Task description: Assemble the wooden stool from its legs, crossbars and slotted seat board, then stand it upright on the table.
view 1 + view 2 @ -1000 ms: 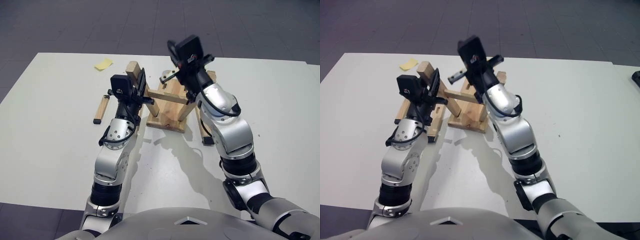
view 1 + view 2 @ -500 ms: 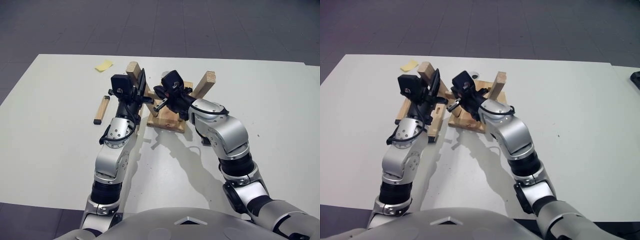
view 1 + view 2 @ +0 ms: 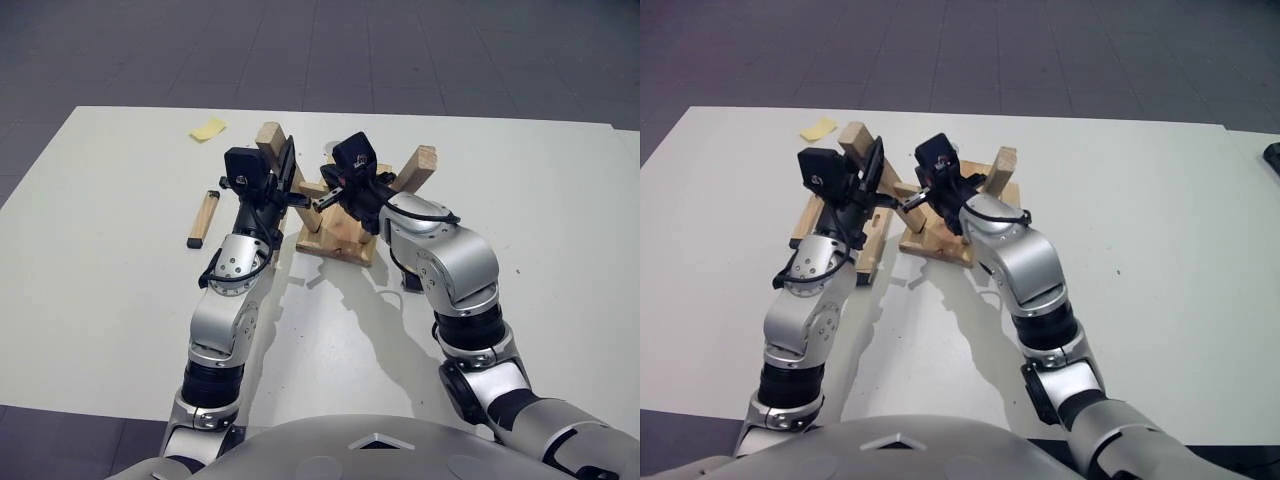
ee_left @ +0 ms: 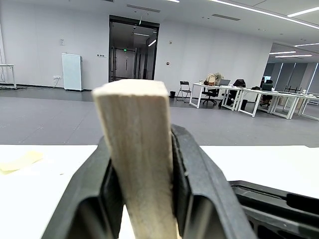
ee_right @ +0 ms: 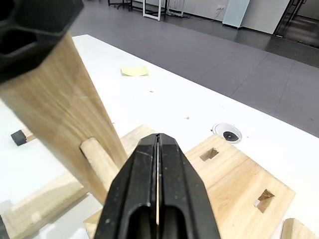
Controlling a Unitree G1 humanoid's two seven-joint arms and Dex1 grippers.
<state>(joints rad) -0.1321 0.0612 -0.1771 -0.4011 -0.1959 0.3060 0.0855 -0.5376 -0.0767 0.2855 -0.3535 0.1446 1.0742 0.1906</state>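
Left eye view, from the robot's left: a small yellow paper note (image 3: 208, 128) lies flat on the smooth white table (image 3: 100, 260). Nearer lies a loose leg (image 3: 203, 214) of pale wood, square in section, with a black cap on its near end.

Next, the left gripper (image 3: 283, 172) has its black, rubbery fingers (image 4: 194, 174) clamped on both sides of a tilted leg (image 4: 139, 149). That leg is square-cut, with fine straight grain and a blunt top. A round dowel crossbar (image 5: 97, 158) is plugged into its side.

Just beside that dowel, apart from it, the right gripper (image 5: 157, 138) has its fingers pressed together with nothing between them. Under it the slotted seat board (image 5: 239, 194) lies on the table, light wood with small rectangular holes. Farther right another leg (image 3: 417, 165) slants upward.
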